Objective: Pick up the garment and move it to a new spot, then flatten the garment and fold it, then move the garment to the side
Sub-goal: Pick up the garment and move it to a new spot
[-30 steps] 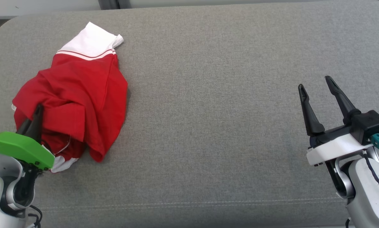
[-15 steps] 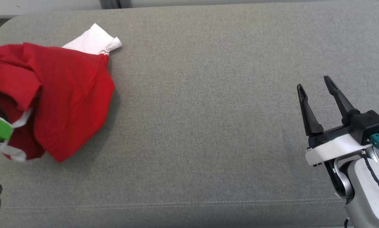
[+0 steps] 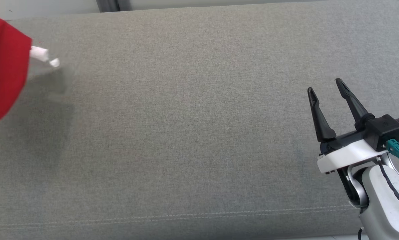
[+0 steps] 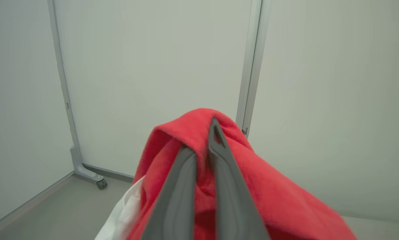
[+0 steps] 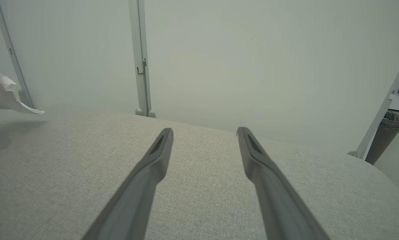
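Grey cushion (image 3: 199, 133) right below you, and your right gripper (image 3: 324, 85) hovers over it, fingers spread wide, nothing between them. Well left of those fingers the garment (image 3: 4, 66) hangs from your left gripper (image 4: 203, 140), pinched tight on a red fold, cloth draping around both fingers. Pale wall panels (image 4: 152, 66) lie beyond.
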Tool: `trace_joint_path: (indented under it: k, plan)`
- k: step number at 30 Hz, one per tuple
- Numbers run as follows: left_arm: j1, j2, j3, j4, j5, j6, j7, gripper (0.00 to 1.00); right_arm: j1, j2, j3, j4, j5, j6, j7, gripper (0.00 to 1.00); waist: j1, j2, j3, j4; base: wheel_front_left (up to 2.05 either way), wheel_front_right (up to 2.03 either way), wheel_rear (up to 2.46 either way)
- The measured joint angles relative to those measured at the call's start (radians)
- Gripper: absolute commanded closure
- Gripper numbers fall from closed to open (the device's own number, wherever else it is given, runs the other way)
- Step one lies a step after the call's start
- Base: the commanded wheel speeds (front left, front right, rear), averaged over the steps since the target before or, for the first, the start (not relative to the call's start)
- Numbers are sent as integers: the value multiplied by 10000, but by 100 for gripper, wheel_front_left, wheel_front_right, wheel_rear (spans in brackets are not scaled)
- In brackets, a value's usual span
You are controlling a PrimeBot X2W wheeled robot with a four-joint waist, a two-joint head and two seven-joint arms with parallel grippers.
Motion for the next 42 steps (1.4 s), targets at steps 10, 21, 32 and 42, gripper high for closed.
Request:
trace_joint_path:
  k: [10,21,32,42]
  plan:
    - [-1011,134,-90,1114,111,92,318,100,-11,21,-33,42,-2,6,0,0,0,0,28,-203,0,0,0]
    - [-1061,-360,-504,1818,-123,94,748,100,-18,46,-75,81,-59,75,0,0,0,0,-33,-379,0,0,0]
    - [-351,-1114,-807,2980,-1154,92,1699,100,-9,44,-84,111,-67,77,0,0,0,0,-66,-342,0,0,0]
    - [1286,-1120,-621,4550,-1001,102,1735,100,-1,-61,-198,75,-136,77,0,0,0,0,131,-171,0,0,0]
